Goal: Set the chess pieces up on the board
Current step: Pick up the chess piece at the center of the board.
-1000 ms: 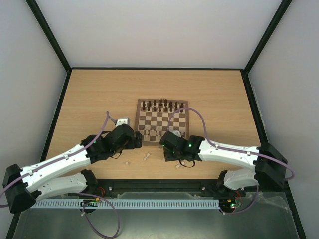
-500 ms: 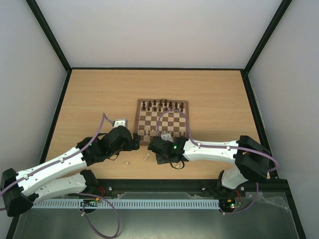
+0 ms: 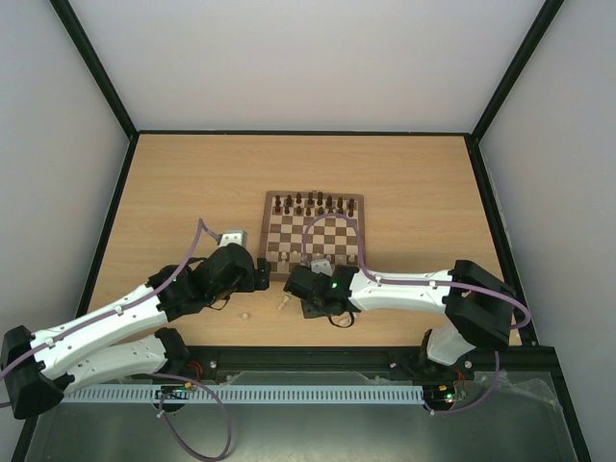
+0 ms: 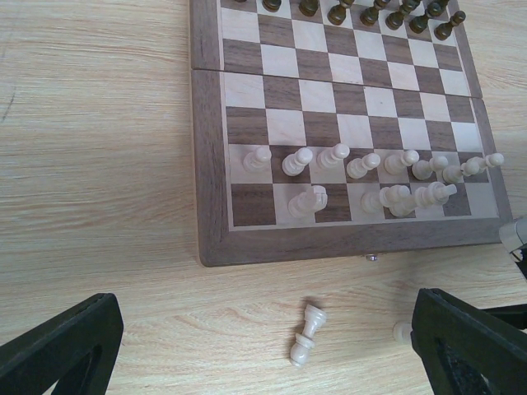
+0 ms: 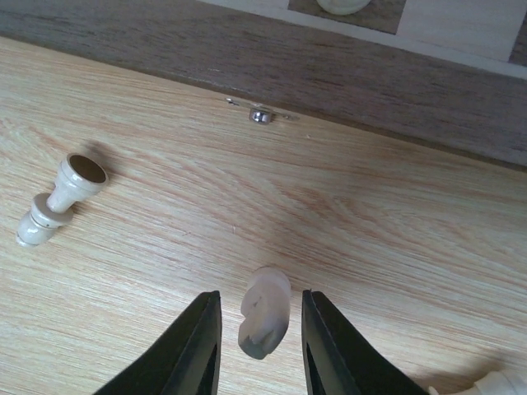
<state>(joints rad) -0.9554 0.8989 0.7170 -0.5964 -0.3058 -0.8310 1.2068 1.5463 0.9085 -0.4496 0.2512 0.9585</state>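
Though most chess pieces (image 4: 363, 167) stand on the board (image 4: 210, 164), strays (image 5: 56, 202) lie beside it; left fingers (image 4: 58, 346) gape, right fingers (image 5: 198, 346) sit open around one.

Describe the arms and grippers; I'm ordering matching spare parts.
The left arm and right arm have white shells, black joints and purple cables; a green light shows at the right wrist. The left gripper and right gripper have black tapered fingers.

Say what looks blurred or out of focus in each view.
Right wrist: the pale piece between the right fingers is blurred, while the table grain is sharp. Left wrist: the board is crisp, the left fingers cropped. Top: evenly lit, the loose pieces mere specks.
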